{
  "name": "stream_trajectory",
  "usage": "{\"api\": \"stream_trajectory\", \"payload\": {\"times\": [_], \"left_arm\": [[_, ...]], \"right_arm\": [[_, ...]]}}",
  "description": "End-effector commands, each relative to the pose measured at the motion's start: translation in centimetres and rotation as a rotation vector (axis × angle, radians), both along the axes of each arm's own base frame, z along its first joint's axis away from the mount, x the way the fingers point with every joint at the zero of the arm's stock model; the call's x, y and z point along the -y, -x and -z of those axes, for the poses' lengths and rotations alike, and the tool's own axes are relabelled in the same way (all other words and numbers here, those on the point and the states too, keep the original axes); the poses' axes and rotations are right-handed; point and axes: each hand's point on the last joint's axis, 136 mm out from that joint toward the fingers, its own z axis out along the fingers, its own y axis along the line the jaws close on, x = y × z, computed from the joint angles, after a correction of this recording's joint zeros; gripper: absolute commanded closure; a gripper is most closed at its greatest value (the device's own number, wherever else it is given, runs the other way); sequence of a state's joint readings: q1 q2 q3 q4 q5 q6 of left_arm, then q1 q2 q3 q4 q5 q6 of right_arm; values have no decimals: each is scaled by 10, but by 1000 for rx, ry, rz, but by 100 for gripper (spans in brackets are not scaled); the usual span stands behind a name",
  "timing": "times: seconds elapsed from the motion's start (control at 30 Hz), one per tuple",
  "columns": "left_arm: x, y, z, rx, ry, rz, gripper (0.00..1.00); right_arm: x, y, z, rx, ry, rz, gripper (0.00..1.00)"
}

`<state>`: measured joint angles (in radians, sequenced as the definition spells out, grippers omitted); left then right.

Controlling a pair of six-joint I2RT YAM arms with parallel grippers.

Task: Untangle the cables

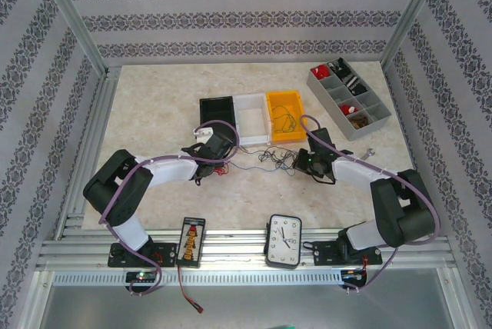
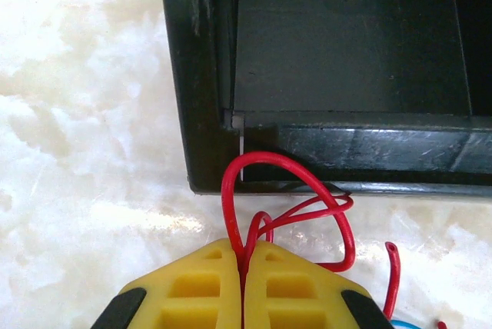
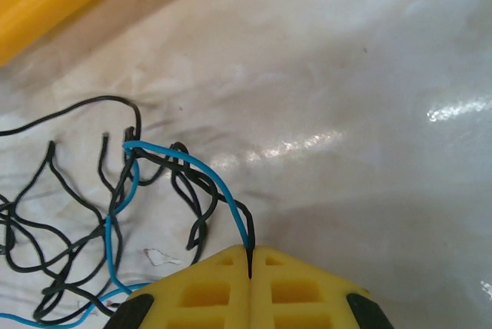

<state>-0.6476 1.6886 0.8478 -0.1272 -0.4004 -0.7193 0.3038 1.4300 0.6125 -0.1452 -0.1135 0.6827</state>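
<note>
Left gripper (image 2: 244,256) is pressed together on the red wire (image 2: 269,155), which arches out of the yellow fingertips in a loop toward the near wall of the black bin (image 2: 201,75) and curls back beside them. A loose red end stands just to the right of the loop. Right gripper (image 3: 250,258) is also closed, pinching the blue wire (image 3: 200,169) along with a dark strand at the seam of its fingertips. From there the blue wire runs away in a curve into the black wires (image 3: 127,191), a loose, squiggly tangle lying flat on the table.

From above, the cables (image 1: 265,156) stretch left to right as a thin string of bunches between the left gripper (image 1: 217,160) and the right gripper (image 1: 307,161). They lie just near of the white bin (image 1: 251,98) and the yellow bin (image 1: 284,97).

The table (image 1: 154,114) is pale and marbled. A grey compartment tray (image 1: 378,121) sits at its far right, and a clock (image 1: 284,240) and a small black board (image 1: 191,240) rest at the near edge. Patterned wallpaper (image 1: 231,21) lines the walls around.
</note>
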Motion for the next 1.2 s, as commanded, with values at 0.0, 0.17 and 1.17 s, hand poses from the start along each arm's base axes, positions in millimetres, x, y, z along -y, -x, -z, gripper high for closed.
{"api": "stream_trajectory", "payload": {"times": [0.0, 0.17, 1.17], "left_arm": [[3, 8, 17, -69, -27, 70, 100], [28, 5, 16, -68, 47, 192, 100], [101, 1, -62, 91, 289, 562, 16]], "right_arm": [[-8, -3, -12, 36, -7, -45, 82], [-18, -7, -40, 146, 38, -129, 52], [-42, 18, -10, 80, 100, -292, 100]]}}
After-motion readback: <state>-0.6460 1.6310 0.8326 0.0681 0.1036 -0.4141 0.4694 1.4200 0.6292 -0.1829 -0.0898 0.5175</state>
